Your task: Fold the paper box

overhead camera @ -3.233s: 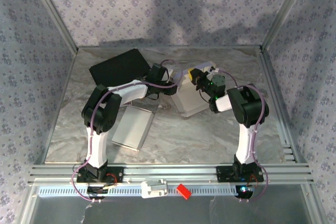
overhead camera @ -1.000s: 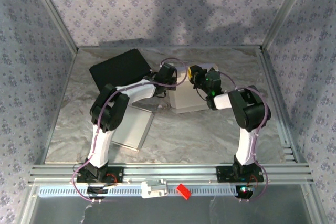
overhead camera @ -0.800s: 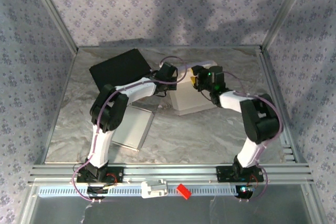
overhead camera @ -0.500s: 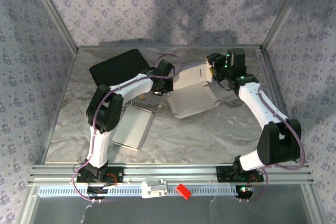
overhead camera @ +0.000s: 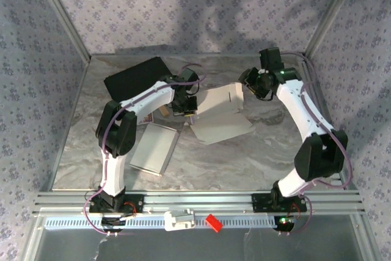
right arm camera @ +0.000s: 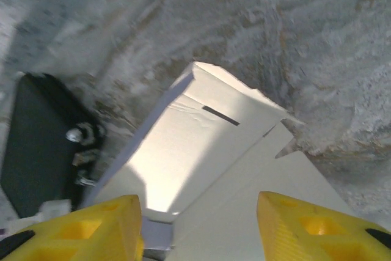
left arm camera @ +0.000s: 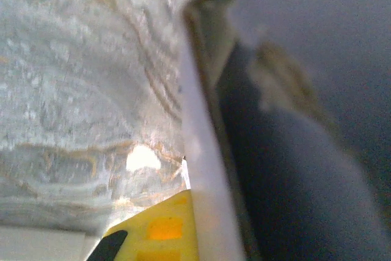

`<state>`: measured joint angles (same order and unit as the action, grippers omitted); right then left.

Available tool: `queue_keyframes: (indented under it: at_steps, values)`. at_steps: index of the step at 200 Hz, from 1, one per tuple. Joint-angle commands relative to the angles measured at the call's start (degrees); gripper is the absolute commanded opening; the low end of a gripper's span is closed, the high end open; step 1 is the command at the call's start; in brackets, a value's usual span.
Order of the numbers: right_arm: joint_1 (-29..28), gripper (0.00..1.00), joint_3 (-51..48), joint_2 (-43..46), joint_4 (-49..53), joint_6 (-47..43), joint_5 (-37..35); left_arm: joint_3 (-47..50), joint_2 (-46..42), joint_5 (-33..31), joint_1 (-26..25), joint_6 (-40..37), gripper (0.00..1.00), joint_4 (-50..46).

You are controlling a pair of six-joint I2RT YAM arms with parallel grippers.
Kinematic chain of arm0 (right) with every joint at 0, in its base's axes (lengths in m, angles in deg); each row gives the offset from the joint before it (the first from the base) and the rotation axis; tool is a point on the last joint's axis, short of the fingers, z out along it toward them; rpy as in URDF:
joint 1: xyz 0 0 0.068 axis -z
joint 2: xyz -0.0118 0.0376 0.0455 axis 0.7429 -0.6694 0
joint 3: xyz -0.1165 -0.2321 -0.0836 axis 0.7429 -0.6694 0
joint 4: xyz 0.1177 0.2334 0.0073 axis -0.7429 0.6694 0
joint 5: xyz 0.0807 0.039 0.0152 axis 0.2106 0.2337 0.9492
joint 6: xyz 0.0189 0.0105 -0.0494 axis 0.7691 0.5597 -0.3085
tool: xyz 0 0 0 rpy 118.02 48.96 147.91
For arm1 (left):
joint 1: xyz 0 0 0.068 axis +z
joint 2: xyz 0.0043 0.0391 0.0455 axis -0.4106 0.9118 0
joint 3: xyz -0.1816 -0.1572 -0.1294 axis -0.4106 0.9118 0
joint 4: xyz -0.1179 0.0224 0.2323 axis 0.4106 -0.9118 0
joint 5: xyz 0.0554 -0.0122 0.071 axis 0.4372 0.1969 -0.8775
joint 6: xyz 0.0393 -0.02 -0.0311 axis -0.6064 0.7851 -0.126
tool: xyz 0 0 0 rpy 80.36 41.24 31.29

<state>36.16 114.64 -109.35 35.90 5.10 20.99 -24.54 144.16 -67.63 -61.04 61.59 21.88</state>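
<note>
Currently the white paper box (overhead camera: 220, 114), partly flattened, lies on the grey marbled table (overhead camera: 244, 157) towards the far side, between the two arms. The one mark on its upper panel is a short dark slit, seen in the right wrist view (right arm camera: 201, 151); lettering cannot be made out.

The left gripper (overhead camera: 185, 103) is at the box's left edge, jaws pressed together on the card. In the left wrist view the picture is blurred: a white card edge rises beside a yellow finger (left arm camera: 162, 230) that is cut off at the bottom, and the dark right half cannot be identified.

The right gripper (overhead camera: 249, 82) hangs over the box's far right corner with its yellow fingers spread apart (right arm camera: 198, 230), clear of the card.

A black flat rectangular pad (overhead camera: 137, 77) lies far left, partly hidden by the left arm. A pale grey flat rectangular tray (overhead camera: 153, 148) lies near left.
</note>
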Motion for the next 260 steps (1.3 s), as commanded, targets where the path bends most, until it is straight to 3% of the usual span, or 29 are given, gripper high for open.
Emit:
queue_keyframes:
  at_steps: [1,58,113,161,260]
  values:
    - [-1.5,0.54,2.6,-2.5,4.9,-4.6,-1.8,-1.4,-1.6,3.3,0.4,-1.1,0.00,-4.6]
    - [-3.7,0.53,6.3,-8.6,3.3,-7.7,-2.7,-3.4,0.8,4.4,0.3,-3.5,0.00,-6.7]
    - [-4.3,0.53,17.7,-17.8,5.1,-13.6,-4.6,-3.9,0.9,3.9,0.3,-4.5,0.00,-6.9]
    - [-3.6,0.50,25.3,-26.3,8.3,-16.8,-1.0,-4.1,1.0,3.4,0.3,-4.9,0.00,-6.2]
    - [-4.4,0.50,16.6,-22.0,5.3,-14.8,2.7,-4.5,1.5,3.4,0.2,-5.3,0.00,-5.7]
